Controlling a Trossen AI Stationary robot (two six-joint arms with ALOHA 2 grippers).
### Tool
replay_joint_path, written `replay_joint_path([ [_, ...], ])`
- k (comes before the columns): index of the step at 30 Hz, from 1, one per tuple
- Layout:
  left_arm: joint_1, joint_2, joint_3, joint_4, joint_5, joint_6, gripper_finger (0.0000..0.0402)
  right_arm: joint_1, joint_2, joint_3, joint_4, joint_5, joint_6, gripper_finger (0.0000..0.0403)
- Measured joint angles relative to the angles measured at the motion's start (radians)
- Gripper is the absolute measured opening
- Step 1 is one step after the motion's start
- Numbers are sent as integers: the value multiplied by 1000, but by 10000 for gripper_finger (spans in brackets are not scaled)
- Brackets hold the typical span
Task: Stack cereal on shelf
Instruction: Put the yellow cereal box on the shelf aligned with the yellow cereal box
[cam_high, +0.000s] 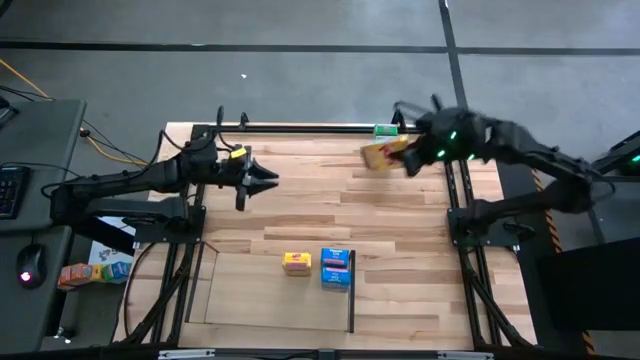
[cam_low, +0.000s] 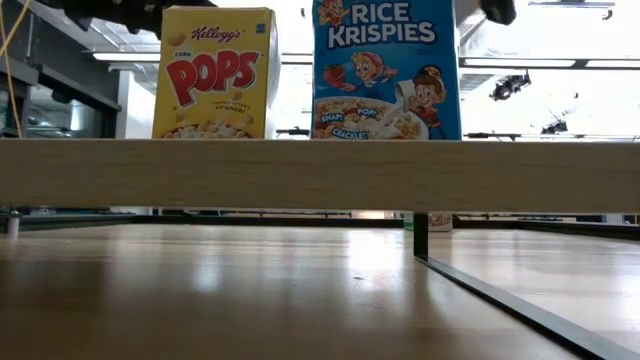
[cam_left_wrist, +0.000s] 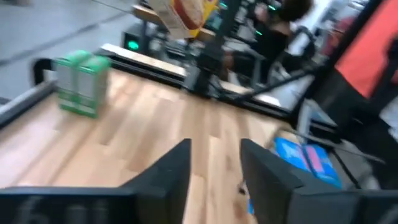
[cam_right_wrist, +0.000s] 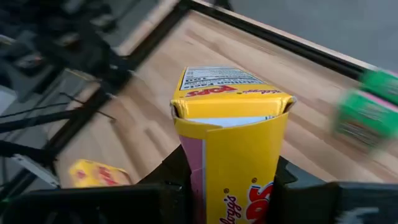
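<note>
Cereal boxes sit in three places. A yellow box (cam_high: 297, 263) and a blue box (cam_high: 337, 268) stand side by side on the shelf (cam_high: 260, 300), the pale frame at the near edge of the worktop (cam_high: 300, 210), with its black bar (cam_high: 352, 300) just past the blue box. Two green boxes stand together at the far rim, and a second yellow box (cam_high: 384, 154) is up in the right pincer (cam_high: 408, 157).

From table height, the wooden rail (cam_low: 320, 174) hides the bottoms of the two shelf boxes, and the picture's top cuts off the blue one; both arms are only dark scraps there. The left wrist view is blurred by motion: the green boxes read as a smear, their print unreadable, and the held box (cam_left_wrist: 183, 14) is cropped. A blue box (cam_left_wrist: 308, 162) shows off to one side.

The right pincer (cam_right_wrist: 230, 180) is clamped on the yellow box (cam_right_wrist: 233, 140), one finger on each flank, the box's open top flap facing the camera. It hangs above the worktop's far right part, near the green boxes (cam_right_wrist: 367, 115) but apart from them. The left pincer (cam_high: 268, 180) hovers over the left middle of the worktop with its fingers (cam_left_wrist: 168, 177) parted and nothing between them.

The worktop is pale wood planks inside a black metal frame (cam_high: 300, 127), on a grey floor.
</note>
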Motion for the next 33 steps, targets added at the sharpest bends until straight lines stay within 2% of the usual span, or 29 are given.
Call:
replay_joint_path([
  [2, 0, 0, 0, 3, 47, 1, 162, 106, 58, 0, 70, 79, 21, 86],
  [4, -2, 0, 0, 36, 101, -24, 190, 183, 127, 0, 137, 111, 21, 86],
  [8, -2, 0, 37, 60, 200, -99, 233, 268, 262, 0, 219, 95, 21, 86],
  [14, -11, 0, 134, 58, 221, -131, 274, 304, 386, 0, 269, 42, 10, 86],
  [18, -11, 26, 219, -101, 216, -83, 284, 304, 407, 0, 302, 43, -14, 86],
  [21, -11, 75, 279, -271, 178, -19, 286, 304, 407, 0, 371, 58, -61, 86],
  [23, -11, 109, 308, -326, 147, 2, 286, 303, 407, 0, 431, 67, -103, 86],
  [28, -19, 195, 324, -351, 139, 14, 286, 303, 407, 0, 466, 109, -186, 86],
  [33, -57, 274, 326, -336, 140, 45, 286, 303, 417, 0, 492, 103, -229, 86],
])
